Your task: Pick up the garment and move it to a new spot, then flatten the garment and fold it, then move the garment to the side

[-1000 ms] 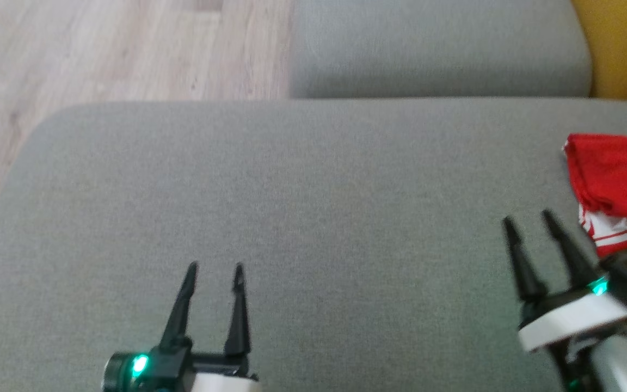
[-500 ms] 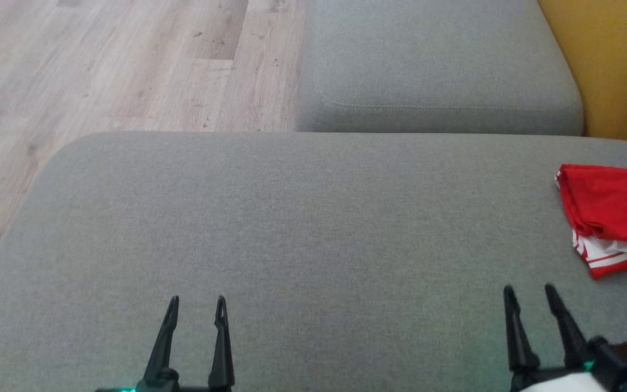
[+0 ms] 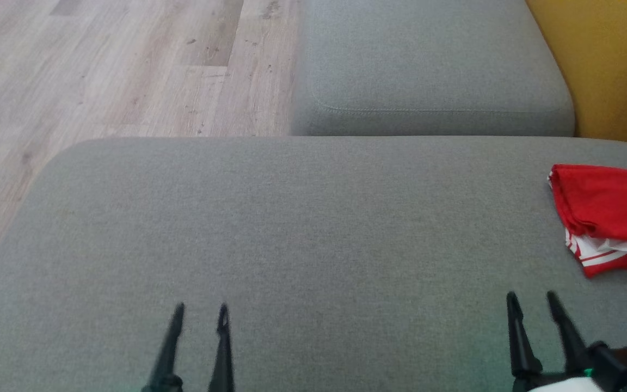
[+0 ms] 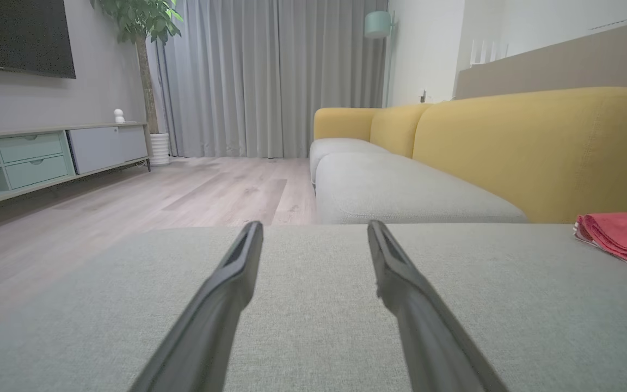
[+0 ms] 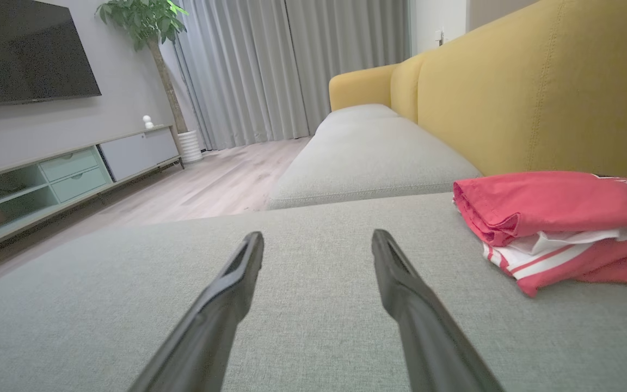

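Observation:
The garment [image 3: 610,209] is red with white stripes and lies folded at the right edge of the grey cushion [image 3: 302,228], near the yellow backrest. It also appears as the folded garment [image 5: 558,223] on the right of the right wrist view and as the garment [image 4: 621,237] at the far right of the left wrist view. My left gripper [image 3: 200,313] hovers open over the cushion's near left part, holding nothing. Low at the right, my right gripper [image 3: 531,299] is open and empty, a short way in front of the garment.
A second grey seat cushion [image 3: 433,65] lies beyond the near one, with the yellow backrest [image 3: 613,65] along the right. Wooden floor [image 3: 101,71] runs to the left. A TV stand [image 5: 63,174], a potted plant [image 5: 145,22] and curtains [image 4: 270,76] stand across the room.
Both grippers have dropped toward the bottom edge of the head view and away from the garment. The camera has also shifted, so the cushions sit lower in the picture.

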Robot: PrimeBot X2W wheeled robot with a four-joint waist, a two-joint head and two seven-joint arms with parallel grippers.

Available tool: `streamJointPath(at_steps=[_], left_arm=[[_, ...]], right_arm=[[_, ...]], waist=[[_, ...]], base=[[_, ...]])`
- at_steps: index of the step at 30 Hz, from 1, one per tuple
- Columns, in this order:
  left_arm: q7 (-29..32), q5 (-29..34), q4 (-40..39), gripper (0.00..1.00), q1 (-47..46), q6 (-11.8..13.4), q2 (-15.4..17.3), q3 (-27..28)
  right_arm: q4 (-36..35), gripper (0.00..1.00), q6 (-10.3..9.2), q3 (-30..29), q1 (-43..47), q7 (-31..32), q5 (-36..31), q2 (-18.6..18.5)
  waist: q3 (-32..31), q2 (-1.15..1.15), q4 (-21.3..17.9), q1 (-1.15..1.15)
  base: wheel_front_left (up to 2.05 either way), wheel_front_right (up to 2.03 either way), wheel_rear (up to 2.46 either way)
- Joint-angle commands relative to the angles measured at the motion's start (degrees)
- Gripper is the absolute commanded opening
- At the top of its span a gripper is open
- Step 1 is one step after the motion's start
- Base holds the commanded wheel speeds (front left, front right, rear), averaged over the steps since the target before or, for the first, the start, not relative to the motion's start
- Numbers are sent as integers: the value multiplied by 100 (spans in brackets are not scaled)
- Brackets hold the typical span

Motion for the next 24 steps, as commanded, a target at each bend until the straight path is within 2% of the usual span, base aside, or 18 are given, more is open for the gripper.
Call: streamJointPath(at_steps=[1, 5, 24], left_arm=[[0, -1, 0, 0, 1, 0, -1, 0], [9, -15, 368, 0, 77, 2, -4, -15], [259, -1488, 484, 0, -221, -243, 70, 248]], right_arm=[[0, 0, 0, -2, 0, 0, 1, 1], [377, 0, 0, 21, 41, 23, 9, 7], [394, 0, -1, -98, -262, 345, 1294, 10]], waist=[[1, 0, -1, 0], [3, 0, -4, 0], [118, 0, -106, 0]], base=[[0, 0, 0], [0, 0, 0], [0, 0, 0]])
